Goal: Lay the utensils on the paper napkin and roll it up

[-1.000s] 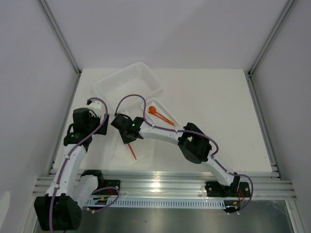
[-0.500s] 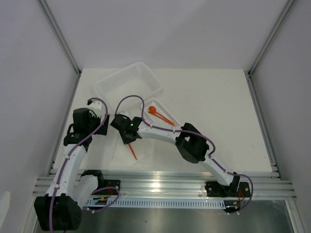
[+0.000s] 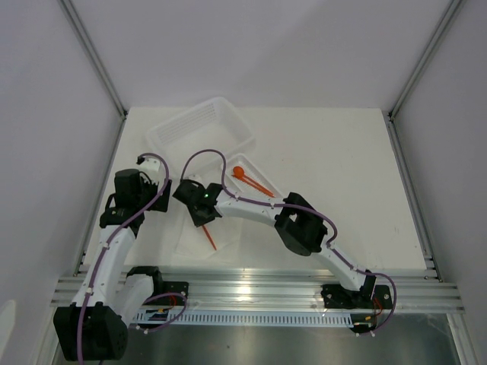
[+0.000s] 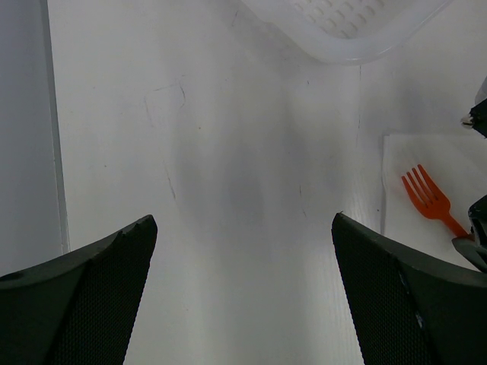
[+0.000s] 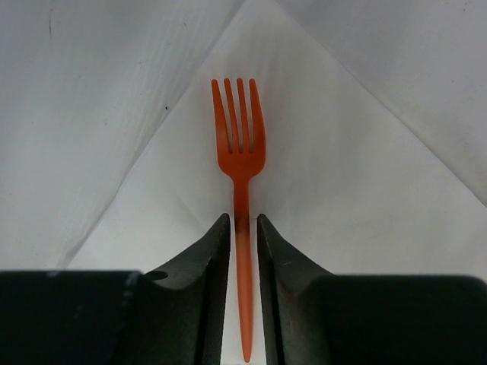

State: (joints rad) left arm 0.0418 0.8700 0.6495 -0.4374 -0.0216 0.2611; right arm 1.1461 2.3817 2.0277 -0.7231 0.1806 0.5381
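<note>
Your right gripper (image 5: 243,220) is reached across to the left side of the table (image 3: 342,167), over the napkin (image 5: 304,152). Jaws narrow, one finger on each side of the fork (image 5: 239,144) handle. There are thin slivers of gap on both sides in the wrist view, so I can't tell whether it's actually clamped.

The fork is centred between the fingers, with its tines pointing away from the wrist camera toward a napkin corner and its handle end back between the fingers. In the top view it shows as an orange sliver on the napkin, just near-side of the gripper. The napkin looks flat and unrolled, with one corner toward the left arm.

The spoon (image 3: 245,177) sits in the small tray (image 3: 226,161), just beyond the right forearm, bowl toward the far left. It's apart from the napkin.

Your left gripper (image 4: 243,219) has its jaws wide and holds nothing. It hangs over bare table left of the napkin. Its wrist view catches the fork tines and the napkin edge at the right, and the basket (image 3: 183,125) edge at the top.

The basket is at the far left of the table, tilted diagonally. I see nothing orange in it.
</note>
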